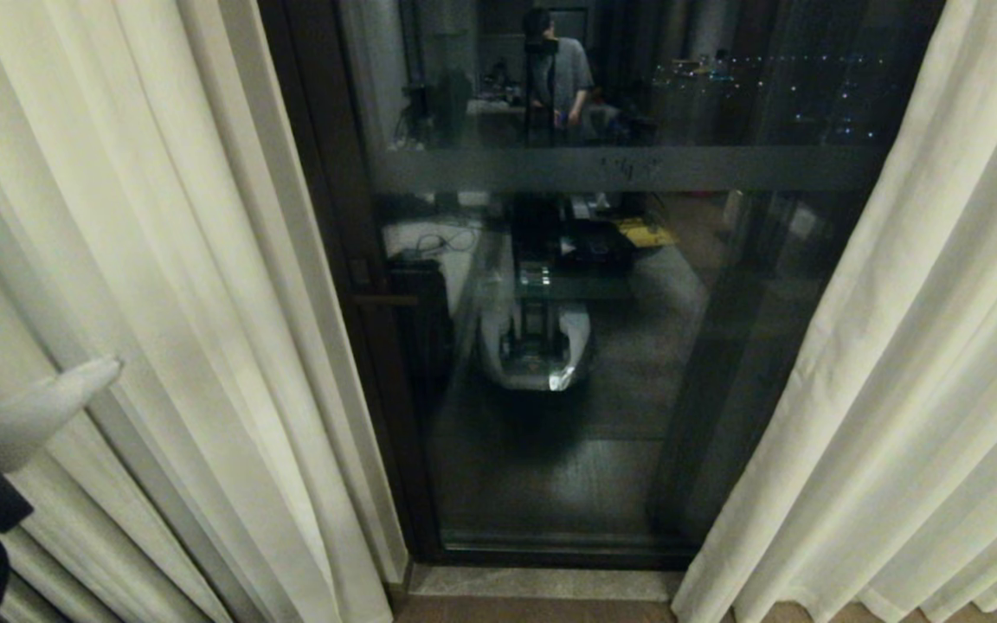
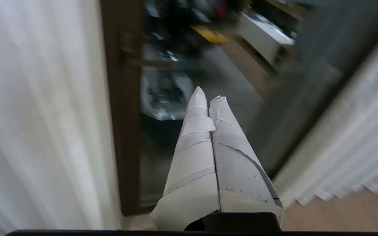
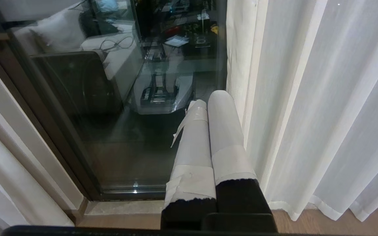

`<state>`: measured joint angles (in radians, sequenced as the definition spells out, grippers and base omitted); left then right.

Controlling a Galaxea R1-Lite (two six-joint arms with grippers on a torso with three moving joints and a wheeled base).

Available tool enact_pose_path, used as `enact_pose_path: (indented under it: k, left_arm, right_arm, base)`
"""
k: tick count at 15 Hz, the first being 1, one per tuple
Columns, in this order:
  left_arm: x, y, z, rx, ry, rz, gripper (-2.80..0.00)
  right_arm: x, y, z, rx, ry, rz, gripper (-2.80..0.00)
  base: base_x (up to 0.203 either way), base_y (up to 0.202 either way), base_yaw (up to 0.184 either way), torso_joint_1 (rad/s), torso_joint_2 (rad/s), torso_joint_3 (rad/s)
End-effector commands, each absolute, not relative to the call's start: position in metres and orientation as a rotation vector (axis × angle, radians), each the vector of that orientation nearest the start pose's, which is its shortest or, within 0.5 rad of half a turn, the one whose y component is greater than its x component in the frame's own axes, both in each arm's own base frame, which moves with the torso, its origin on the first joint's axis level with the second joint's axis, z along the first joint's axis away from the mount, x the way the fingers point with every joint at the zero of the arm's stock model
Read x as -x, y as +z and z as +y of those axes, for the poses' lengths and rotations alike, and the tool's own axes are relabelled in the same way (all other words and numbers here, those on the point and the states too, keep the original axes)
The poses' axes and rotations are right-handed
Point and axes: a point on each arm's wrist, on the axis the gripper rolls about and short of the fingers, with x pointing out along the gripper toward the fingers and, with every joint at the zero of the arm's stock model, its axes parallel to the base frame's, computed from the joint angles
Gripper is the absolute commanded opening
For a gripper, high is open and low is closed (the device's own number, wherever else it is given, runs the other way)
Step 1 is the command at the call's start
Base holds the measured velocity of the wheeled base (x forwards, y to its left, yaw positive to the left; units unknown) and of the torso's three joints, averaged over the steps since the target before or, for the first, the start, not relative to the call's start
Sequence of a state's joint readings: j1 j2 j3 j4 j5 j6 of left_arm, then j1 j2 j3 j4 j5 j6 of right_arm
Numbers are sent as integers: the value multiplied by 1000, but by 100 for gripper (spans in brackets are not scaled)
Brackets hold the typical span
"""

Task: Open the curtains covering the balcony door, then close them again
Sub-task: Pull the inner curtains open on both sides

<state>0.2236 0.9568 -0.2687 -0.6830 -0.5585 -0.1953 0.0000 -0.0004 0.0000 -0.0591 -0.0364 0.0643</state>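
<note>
The curtains hang parted: a cream left panel and a right panel, with the dark-framed balcony door bare between them. My left gripper is low at the left, in front of the left panel's folds, shut and holding nothing. Whether it touches the fabric I cannot tell. In the left wrist view the gripper points at the glass, with the left panel to one side and the right panel to the other. My right gripper is shut and empty, close beside the right panel.
The glass reflects a person standing behind me and my own base. A pale stone threshold runs under the door, with wood floor in front. The dark door frame stands next to the left panel.
</note>
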Motion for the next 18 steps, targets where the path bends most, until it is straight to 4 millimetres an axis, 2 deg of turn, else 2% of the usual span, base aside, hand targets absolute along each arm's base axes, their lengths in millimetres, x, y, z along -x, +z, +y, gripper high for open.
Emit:
enact_pose_path:
  k: [1,4,9,11,14,18]
  left_arm:
    - [-90,185,0,189,-365,16,-280]
    - [-56,171,-9,191,-280,9,-280]
    - [-5,135,-1,189,-176,43,-280]
    - [1,119,0,167,-164,69,-280]
    - [-2,91,0,127,-145,180,-280]
    - [0,88,0,119,-33,185,-280]
  right_arm:
    - [23,82,-1,-66,-35,-61,-280]
    - [23,82,-1,-66,-35,-61,-280]
    - [23,82,-1,-66,-34,-61,-280]
    - [23,82,-1,-67,-35,-61,-280]
    - [23,82,-1,-67,-34,-61,-280]
    - [23,82,-1,-67,-35,-61,-280]
  base:
    - [0,0,0,0,0,0]
    - [0,0,0,0,0,0]
    - [0,0,0,0,0,0]
    - [0,0,0,0,0,0]
    - [0,0,0,0,0,0]
    - [0,0,0,0,0,0]
